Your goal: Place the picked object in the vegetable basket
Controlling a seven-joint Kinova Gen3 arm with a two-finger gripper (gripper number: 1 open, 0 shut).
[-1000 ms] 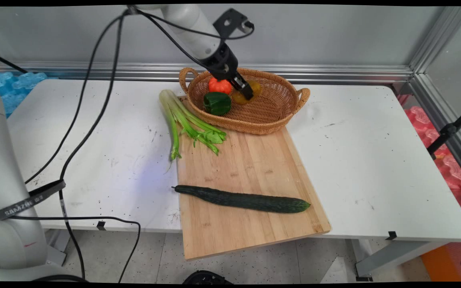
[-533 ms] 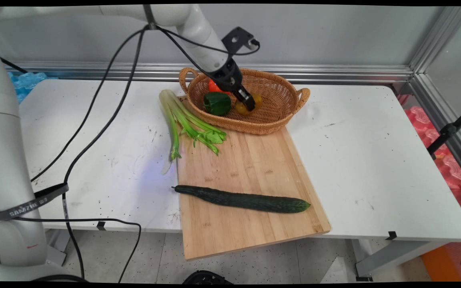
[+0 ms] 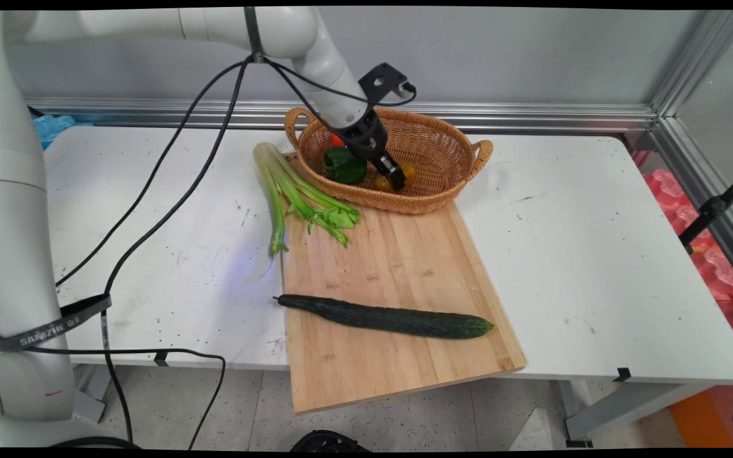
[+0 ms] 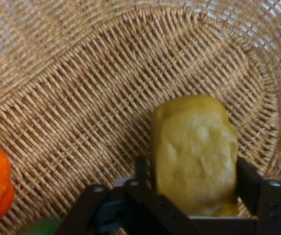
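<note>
woven wicker basket (image 4: 72, 88) (oval): lumpy, waxy yellow pepper (image 4: 195, 152), flanked by gripper (image 4: 192, 188) fingers; grip unclear.

end effector (image 3: 396, 180) lower in basket (image 3: 443, 152), yellow pepper (image 3: 407, 170) moved nearer

1. A white table (image 3: 595, 254), scuffed and speckled.
2. A wooden board (image 3: 398, 267) lies on it, its near end jutting past the table's front edge.
3. A wicker basket (image 3: 443, 172) sits at the board's far end.
4. Celery (image 3: 274, 191) lies partly on the table, partly on the board.
</note>
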